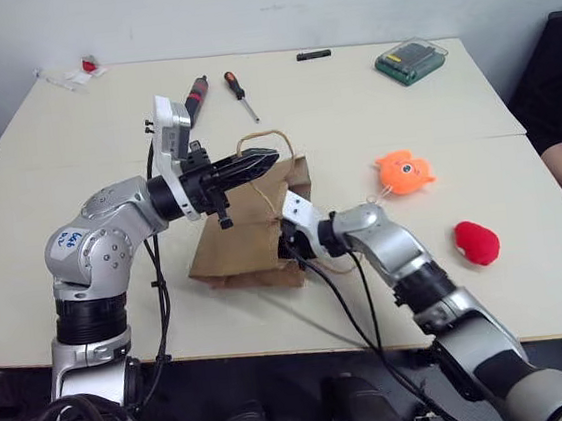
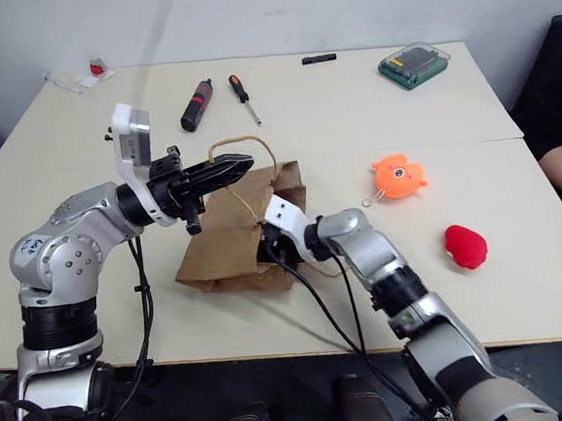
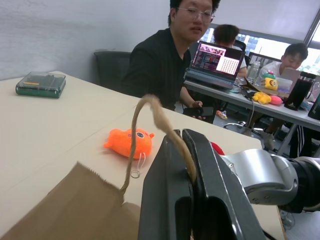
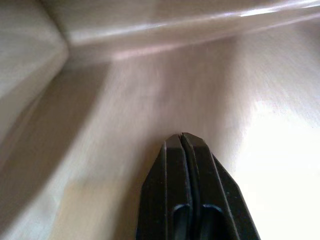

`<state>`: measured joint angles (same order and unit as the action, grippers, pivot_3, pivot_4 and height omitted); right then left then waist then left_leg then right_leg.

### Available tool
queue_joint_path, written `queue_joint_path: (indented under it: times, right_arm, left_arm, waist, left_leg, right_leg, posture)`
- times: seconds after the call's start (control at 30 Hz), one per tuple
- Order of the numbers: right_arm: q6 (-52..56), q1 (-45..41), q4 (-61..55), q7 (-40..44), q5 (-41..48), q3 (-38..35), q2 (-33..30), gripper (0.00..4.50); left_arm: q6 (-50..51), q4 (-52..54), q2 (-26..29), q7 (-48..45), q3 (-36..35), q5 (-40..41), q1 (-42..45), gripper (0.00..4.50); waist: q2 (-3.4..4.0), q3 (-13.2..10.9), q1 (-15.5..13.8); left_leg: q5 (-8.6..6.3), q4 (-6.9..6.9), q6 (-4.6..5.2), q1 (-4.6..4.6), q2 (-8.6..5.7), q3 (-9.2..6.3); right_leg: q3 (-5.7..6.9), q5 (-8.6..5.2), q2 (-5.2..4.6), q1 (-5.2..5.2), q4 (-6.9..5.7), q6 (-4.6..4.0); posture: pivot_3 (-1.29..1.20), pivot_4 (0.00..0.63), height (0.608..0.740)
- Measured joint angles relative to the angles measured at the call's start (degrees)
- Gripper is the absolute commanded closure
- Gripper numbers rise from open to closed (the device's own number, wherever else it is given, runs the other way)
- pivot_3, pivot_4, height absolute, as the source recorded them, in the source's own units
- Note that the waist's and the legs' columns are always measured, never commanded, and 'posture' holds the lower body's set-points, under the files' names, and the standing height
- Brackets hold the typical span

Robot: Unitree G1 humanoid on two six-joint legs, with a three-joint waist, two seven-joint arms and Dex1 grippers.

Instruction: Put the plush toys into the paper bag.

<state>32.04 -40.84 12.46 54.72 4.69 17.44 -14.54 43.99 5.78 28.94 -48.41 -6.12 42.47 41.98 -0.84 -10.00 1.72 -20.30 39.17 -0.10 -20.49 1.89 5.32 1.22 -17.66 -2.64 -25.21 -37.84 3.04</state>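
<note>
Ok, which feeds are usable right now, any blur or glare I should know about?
Head views: evenly lit and sharp; paper bag, orange toy and red toy all clear. Left wrist view: the left claw up close is soft, the toy and the people behind are sharper. Right wrist view: smeared brown paper around the right claw, with a bright washed-out patch.

Right gripper (image 4: 182,137) tip hidden inside paper bag (image 1: 249,236).
</note>
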Motion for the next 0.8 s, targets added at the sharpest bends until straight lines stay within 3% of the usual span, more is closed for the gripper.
queue_joint_path:
  times: [0.27, 0.4, 0.47, 0.6, 0.8]
  right_arm:
    - [12.84, 6.84, -22.53, -2.59, 7.42, -7.49, -7.05, 4.47]
    - [21.21, 16.81, -35.08, -6.91, 11.07, -19.37, -13.88, 4.31]
    - [24.43, 20.62, -38.11, -8.67, 11.84, -25.6, -16.71, 3.96]
    - [29.49, 26.77, -43.63, -11.1, 14.54, -35.09, -20.63, 2.66]
    - [30.57, 26.82, -43.91, -14.71, 16.68, -38.91, -22.94, 0.64]
  left_arm:
    - [-0.16, -1.79, 1.64, -2.2, 0.47, -0.33, -0.06, 4.5]
    - [0.43, -1.93, 2.14, -2.5, 0.46, -0.25, -0.12, 4.5]
    - [0.73, -1.84, 2.59, -2.52, 0.39, -0.18, -0.28, 4.5]
    - [1.3, -1.16, 2.7, -2.55, 0.44, 0.06, -0.59, 4.5]
    - [1.54, -0.46, 2.73, -2.58, 0.42, 0.08, -0.6, 4.5]
  waist:
    - [0.02, -0.05, 0.03]
    - [0.0, -0.06, -1.08]
    - [0.0, -0.06, -1.34]
    - [-0.01, -0.06, -1.32]
    - [-0.01, -0.07, -0.66]
  left_leg:
    - [0.02, -0.02, -0.03, -0.11, 0.01, 0.05]
    - [-0.03, -0.01, 0.06, -0.27, -0.01, -0.04]
    - [-0.05, 0.0, 0.1, -0.28, -0.04, 0.0]
    - [-0.04, 0.0, 0.09, -0.18, -0.04, 0.09]
    - [0.03, -0.01, 0.01, -0.05, -0.04, 0.14]
  right_leg:
    - [-0.05, 0.0, 0.05, -0.17, -0.02, 0.0]
    - [-0.01, 0.0, 0.03, -0.18, 0.11, 0.0]
    - [-0.05, 0.02, 0.02, -0.18, 0.14, 0.04]
    - [-0.15, 0.02, 0.06, -0.17, 0.18, 0.04]
    - [-0.24, 0.01, 0.12, -0.16, 0.14, 0.02]
  posture:
    - [0.0, 0.15, 0.74]
    - [0.0, 0.15, 0.74]
    - [0.0, 0.15, 0.74]
    - [0.0, 0.15, 0.74]
    - [0.0, 0.15, 0.74]
